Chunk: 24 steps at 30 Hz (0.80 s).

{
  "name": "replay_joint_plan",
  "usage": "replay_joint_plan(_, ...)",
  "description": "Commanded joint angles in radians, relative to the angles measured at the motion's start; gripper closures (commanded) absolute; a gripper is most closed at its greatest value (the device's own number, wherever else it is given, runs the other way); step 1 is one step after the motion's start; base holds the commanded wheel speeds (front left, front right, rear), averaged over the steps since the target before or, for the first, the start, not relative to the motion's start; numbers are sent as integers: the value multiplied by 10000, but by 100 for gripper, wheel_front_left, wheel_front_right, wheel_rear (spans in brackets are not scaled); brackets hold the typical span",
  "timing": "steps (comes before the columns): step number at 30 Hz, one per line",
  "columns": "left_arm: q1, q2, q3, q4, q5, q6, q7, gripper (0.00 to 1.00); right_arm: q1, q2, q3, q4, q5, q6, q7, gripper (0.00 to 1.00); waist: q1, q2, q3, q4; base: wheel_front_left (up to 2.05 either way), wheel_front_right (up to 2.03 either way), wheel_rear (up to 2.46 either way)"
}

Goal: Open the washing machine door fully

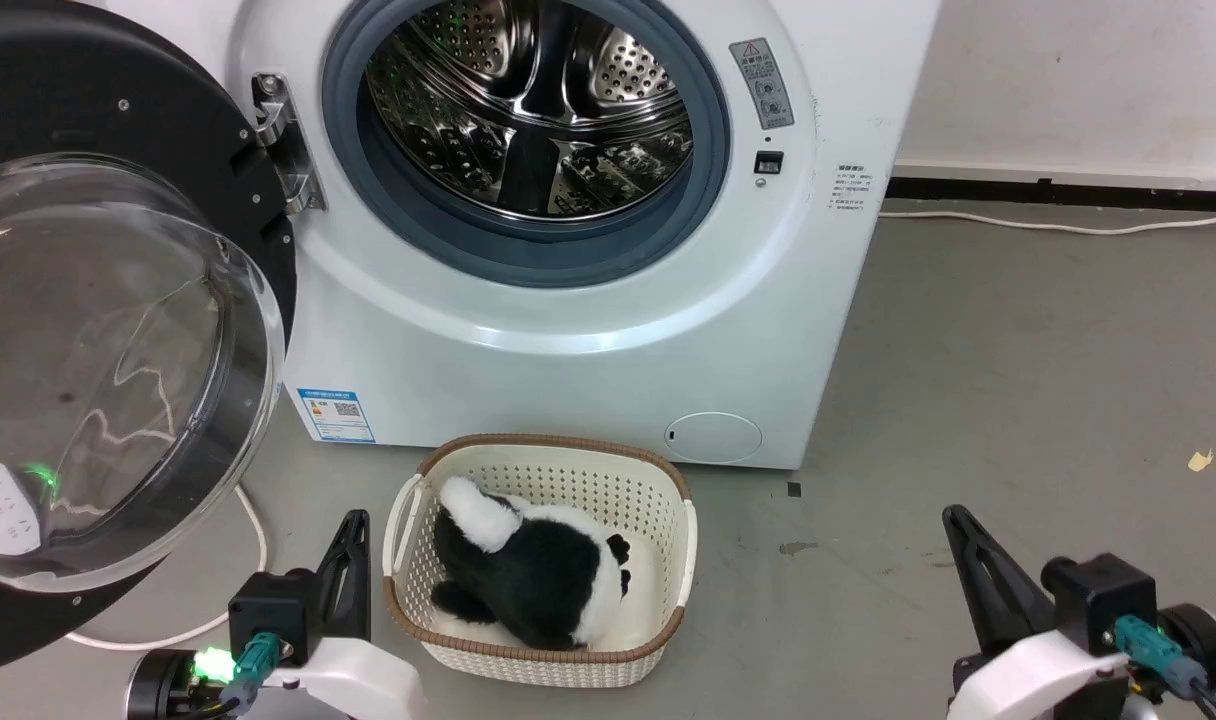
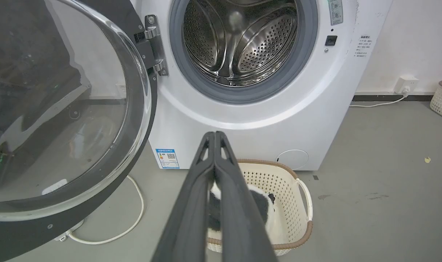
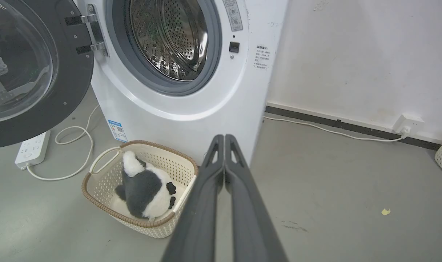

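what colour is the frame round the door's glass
Glossy black; the door shows best in the left wrist view.

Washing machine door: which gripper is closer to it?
Left. The left gripper is beside the washing machine door, by its lower rim; the right gripper is beyond the basket, well away.

A plush panda (image 1: 528, 575) lies in a cream basket (image 1: 588, 485) on the grey floor (image 1: 1018, 400).
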Motion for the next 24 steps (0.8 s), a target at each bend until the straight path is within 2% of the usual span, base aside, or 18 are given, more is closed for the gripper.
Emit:
replay_joint_plan(1, -181, 3, 47, -49, 96, 28, 64, 100, -216, 49, 6, -22, -95, 6, 72, 100, 0, -1, 2, -7, 0, 0, 0)
replay_joint_plan(24, -189, 3, 51, -53, 103, 30, 81, 100, -224, 49, 7, -22, -103, 6, 89, 100, 0, -1, 3, -10, 0, 0, 0)
